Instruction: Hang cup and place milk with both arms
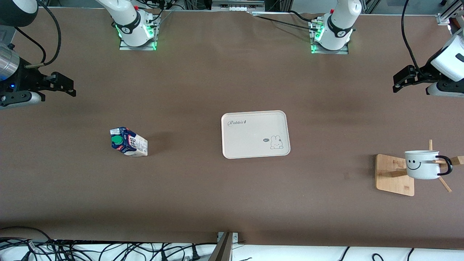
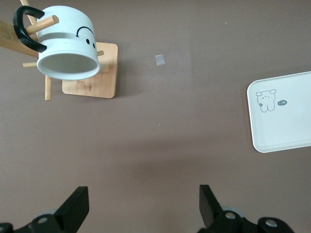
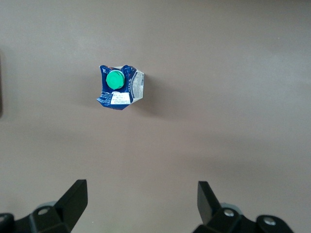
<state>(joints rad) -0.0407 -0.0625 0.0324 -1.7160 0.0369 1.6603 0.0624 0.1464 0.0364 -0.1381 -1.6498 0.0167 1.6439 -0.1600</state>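
Front view shows the right gripper in the air over the bare table at the right arm's end, its fingers wide apart and holding nothing; the milk stands on the table, nearer to the camera than that gripper; the tray lies in the middle; the cup hangs by its handle on the wooden rack; the left gripper hovers over the table at the left arm's end, wide open too.
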